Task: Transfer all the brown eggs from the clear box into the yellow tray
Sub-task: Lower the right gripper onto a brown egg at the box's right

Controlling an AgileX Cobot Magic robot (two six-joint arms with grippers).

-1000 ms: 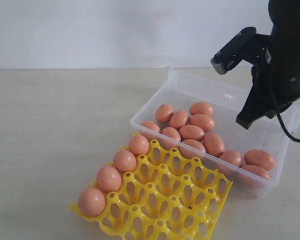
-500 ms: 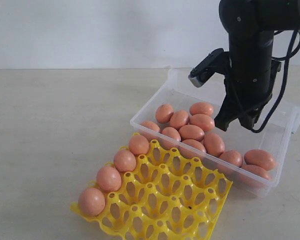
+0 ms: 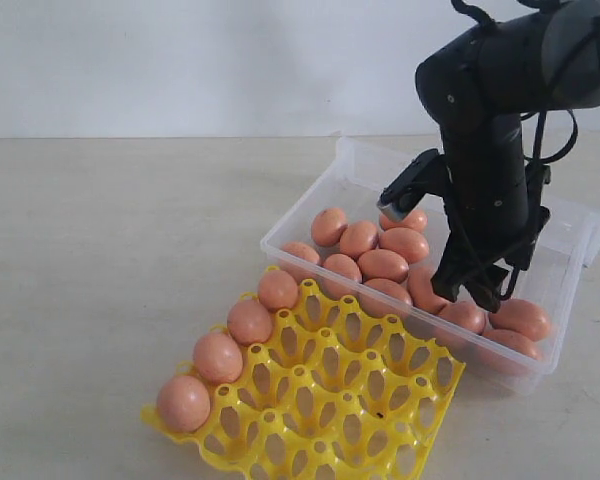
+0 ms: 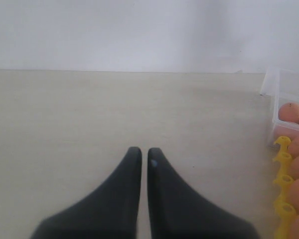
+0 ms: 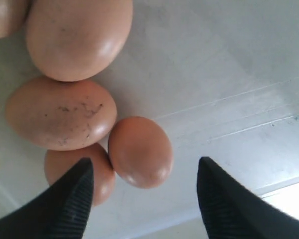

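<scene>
Brown eggs, smooth reddish-brown ovals, lie clustered in the clear rectangular plastic box. Four more sit in the left-hand row of cups of the bright yellow plastic egg tray, which meets the box's near wall. The black right arm hides part of the cluster, so no exact count is possible. The frame cuts off the tray's near edge. The right gripper is open low inside the box, with one egg between its wide-set jaws; no contact is visible. Bare box floor lies beside it. The left gripper is closed above the pale tabletop. One second earlier the right gripper was higher, over the box's far right; the eggs have not shifted.
</scene>
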